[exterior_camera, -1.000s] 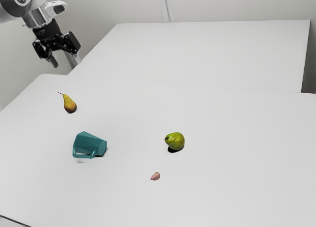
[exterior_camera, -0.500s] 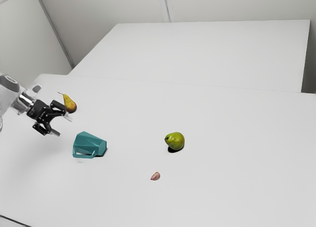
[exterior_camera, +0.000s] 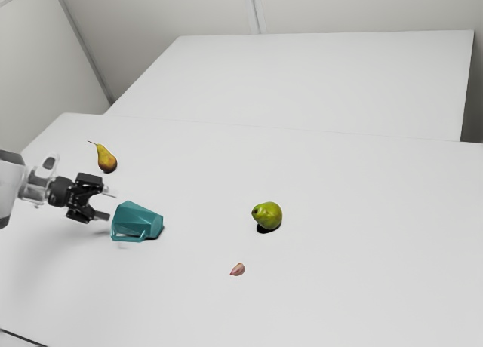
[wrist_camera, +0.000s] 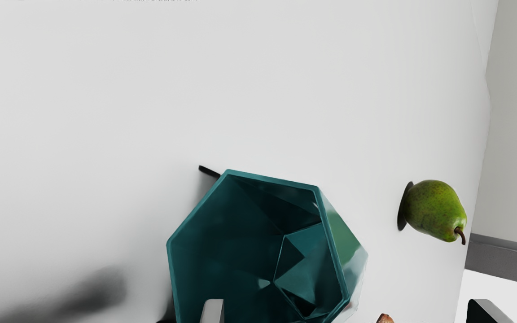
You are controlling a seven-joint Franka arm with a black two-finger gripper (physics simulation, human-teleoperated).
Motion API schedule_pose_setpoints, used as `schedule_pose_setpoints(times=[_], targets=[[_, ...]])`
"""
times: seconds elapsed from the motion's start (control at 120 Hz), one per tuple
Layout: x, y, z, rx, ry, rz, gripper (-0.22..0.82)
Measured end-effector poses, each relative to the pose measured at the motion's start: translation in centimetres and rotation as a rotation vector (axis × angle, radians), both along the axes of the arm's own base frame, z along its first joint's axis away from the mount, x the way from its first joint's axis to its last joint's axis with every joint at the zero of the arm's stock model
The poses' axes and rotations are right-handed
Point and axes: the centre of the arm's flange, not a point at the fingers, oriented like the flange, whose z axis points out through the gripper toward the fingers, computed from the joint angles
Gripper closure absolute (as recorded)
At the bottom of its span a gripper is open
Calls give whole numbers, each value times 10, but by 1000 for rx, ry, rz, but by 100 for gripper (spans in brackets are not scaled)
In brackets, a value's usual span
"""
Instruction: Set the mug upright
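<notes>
Near the end effector (exterior_camera: pixel 111 206), fingers apart, the sideways mug (wrist_camera: pixel 249 246) is partly cut off in wrist view

Laid out on my worktop (exterior_camera: pixel 362 287)
Exterior view: mug (exterior_camera: pixel 137 217) at left before my hand (exterior_camera: pixel 109 206), one pear (exterior_camera: pixel 106 161) upper left, another pear (exterior_camera: pixel 269 215) near centre, garlic clove (exterior_camera: pixel 238 269) below it.

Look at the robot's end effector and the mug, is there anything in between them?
Nothing that I can see. The end effector is close to the mug, facing its mouth. The yellow-brown pear is off to the side, and the green pear and garlic clove are past the mug.
</notes>
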Motion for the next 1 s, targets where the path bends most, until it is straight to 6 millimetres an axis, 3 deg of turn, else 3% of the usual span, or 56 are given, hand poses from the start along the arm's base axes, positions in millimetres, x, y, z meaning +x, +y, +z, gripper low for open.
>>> schedule_pose_setpoints(times=[0.467,0.533,0.65,0.742,0.933,1.0], targets=[[8,-38,-17,1,-132,-110,3],[6,-40,-20,4,-141,-109,12],[6,-39,-20,12,-160,-109,41],[7,-39,-20,18,-172,-109,57],[8,-38,-20,28,-189,-113,67],[13,-42,-11,34,-213,-125,71]])
